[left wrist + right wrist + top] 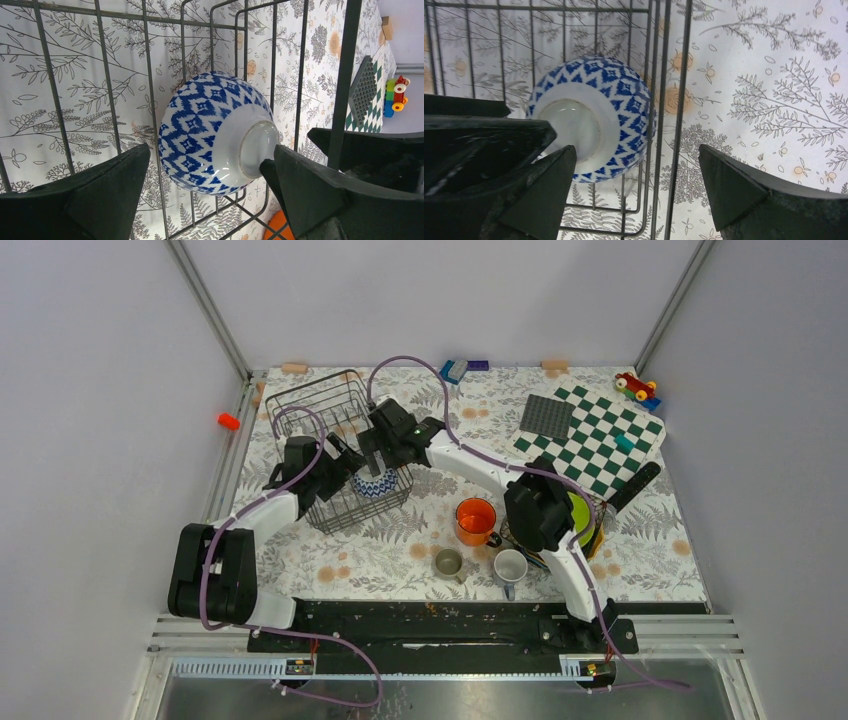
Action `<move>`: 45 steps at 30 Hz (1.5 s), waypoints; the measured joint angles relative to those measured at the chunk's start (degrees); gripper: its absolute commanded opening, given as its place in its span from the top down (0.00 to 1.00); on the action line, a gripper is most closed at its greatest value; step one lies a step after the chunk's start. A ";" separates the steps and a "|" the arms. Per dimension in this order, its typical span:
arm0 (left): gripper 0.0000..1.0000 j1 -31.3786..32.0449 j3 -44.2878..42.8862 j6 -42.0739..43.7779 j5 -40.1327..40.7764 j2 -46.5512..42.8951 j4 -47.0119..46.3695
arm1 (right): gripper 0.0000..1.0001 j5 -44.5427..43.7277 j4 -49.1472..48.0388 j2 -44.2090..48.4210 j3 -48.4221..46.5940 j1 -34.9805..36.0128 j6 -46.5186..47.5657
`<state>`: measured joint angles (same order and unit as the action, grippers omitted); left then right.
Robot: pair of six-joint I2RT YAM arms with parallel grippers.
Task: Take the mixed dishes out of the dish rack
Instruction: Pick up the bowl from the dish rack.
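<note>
The dish rack stands at the back left. One dish shows in it, a blue-and-white patterned bowl lying tipped in its near right corner. My left gripper is open inside the rack. In the left wrist view the bowl sits just beyond the open gripper, its foot close to the right finger. My right gripper is open over the rack's right wall. In the right wrist view the gripper straddles the wall wires, with the bowl by its left finger.
On the table to the right stand an orange mug, a grey cup, a white mug and stacked lime-green and yellow plates partly under the right arm. The chequered board, studded square and toys lie far right.
</note>
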<state>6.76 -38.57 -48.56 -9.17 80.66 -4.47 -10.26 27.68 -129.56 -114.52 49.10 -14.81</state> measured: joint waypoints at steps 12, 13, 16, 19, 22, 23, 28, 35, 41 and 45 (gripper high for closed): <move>0.01 0.00 0.00 0.07 -1.01 1.22 -0.50 | 0.07 0.59 5.31 -2.40 -3.80 -1.18 -0.57; 0.01 0.00 0.00 0.07 -1.16 1.42 -0.50 | 0.07 0.31 5.68 -2.58 -4.20 -1.18 -0.59; 0.01 0.00 0.00 0.07 -1.70 1.90 -0.72 | 0.08 -0.87 6.32 -2.62 -4.37 -1.18 -0.74; 0.01 0.00 0.00 0.07 -2.23 2.25 -1.05 | 0.11 -1.36 6.25 -2.54 -4.22 -1.18 -1.14; 0.01 0.00 0.00 0.04 -3.50 3.02 -2.10 | 0.15 -1.66 5.81 -1.92 -3.13 -1.25 -2.36; 0.01 0.00 0.00 0.04 -4.04 3.21 -2.49 | 0.17 -1.77 5.64 -1.70 -2.69 -1.29 -2.80; 0.01 0.00 0.09 -0.48 -7.74 3.93 -5.51 | 0.37 -2.82 4.35 0.48 1.01 -1.79 -6.73; 0.01 0.07 0.11 -1.01 -10.16 4.42 -8.00 | 0.55 -1.29 0.44 5.38 8.87 -4.55 -14.12; 0.01 1.88 0.02 -0.52 -9.88 5.49 -7.23 | 0.57 1.38 -0.68 5.97 10.01 -5.73 -16.81; 0.01 3.02 -0.09 -0.83 -10.71 6.45 -8.09 | 0.59 2.05 -1.31 5.97 10.21 -6.36 -17.27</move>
<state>9.78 -38.65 -49.39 -19.88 87.11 -12.56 -8.21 26.37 -123.59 -104.31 42.74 -32.08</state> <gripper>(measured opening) 0.985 0.484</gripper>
